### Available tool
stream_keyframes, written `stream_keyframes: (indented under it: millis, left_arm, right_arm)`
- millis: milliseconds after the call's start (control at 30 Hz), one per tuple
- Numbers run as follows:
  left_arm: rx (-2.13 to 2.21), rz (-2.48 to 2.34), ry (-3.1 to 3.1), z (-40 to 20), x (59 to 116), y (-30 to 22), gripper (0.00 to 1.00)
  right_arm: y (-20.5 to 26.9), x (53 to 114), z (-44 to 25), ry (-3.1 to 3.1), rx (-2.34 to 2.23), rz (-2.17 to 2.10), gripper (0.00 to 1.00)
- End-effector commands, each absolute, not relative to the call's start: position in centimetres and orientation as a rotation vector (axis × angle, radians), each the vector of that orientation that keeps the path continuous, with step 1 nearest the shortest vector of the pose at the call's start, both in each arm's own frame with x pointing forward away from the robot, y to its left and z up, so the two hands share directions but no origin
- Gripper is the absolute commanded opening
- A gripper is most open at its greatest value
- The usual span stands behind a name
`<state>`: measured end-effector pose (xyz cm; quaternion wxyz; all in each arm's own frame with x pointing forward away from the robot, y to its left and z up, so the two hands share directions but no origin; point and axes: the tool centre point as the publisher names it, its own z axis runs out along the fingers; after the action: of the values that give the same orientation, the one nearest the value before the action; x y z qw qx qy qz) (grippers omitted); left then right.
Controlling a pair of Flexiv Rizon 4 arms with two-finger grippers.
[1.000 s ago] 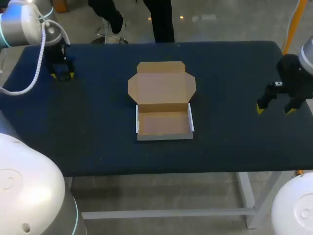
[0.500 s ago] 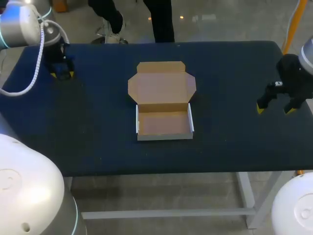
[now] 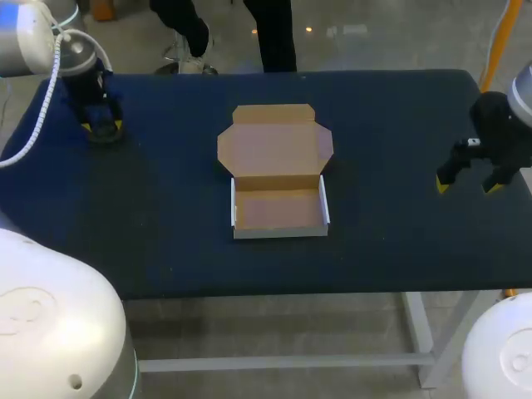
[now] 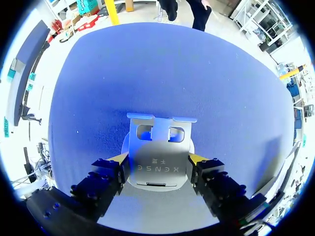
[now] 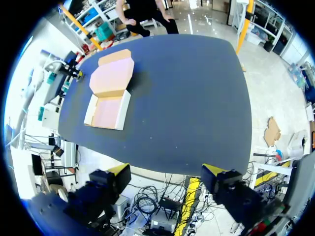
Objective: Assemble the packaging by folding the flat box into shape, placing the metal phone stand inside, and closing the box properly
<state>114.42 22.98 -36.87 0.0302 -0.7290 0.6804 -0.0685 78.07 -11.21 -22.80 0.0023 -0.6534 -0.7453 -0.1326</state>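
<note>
Two robot arms work at a dark blue table [image 3: 391, 125]. The left gripper [image 3: 101, 126] is just above the table's surface near its far left corner. From the camera on its wrist, the left gripper [image 4: 158, 158] pinches a metal phone stand [image 4: 157, 145]. One yellow tip presses against each side edge of the stand. The stand is a silvery plate held just off the table, with two cut-out windows and a folded lip at the end pointing away from the fingers. The right gripper [image 3: 470, 184] hovers at the table's right edge, well apart from the left one, with its fingers spread wide and nothing between them. The cardboard box [image 3: 278, 170] sits between the two grippers, far from both. It is a shallow tray with white outer walls, and its brown lid is folded back flat. From the right gripper [image 5: 166, 171], the box [image 5: 109, 93] lies ahead and off to one side, across the table.
</note>
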Motion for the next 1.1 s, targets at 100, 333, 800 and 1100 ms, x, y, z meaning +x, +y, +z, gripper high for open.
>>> stream_keyframes:
  millis: [100,333,800,1100]
  left_arm:
    - [-2.189,-0.267,2.040,-33.7,109.3,21.5,0.00]
    - [-2.194,-0.268,2.034,-32.1,106.1,20.3,0.00]
    - [-2.197,-0.271,2.069,-29.3,99.4,17.9,0.00]
    - [-2.181,-0.268,2.094,-28.0,96.3,16.2,0.00]
  right_arm:
    - [-11.0,78.2,-22.5,-2.378,-2.017,-0.428,1.00]
    - [-9.6,79.4,-22.8,-2.586,-1.808,-0.572,1.00]
    - [-7.4,79.4,-24.0,-2.872,-1.223,-0.871,1.00]
    - [-4.9,79.6,-26.1,-2.929,-0.997,-0.944,1.00]
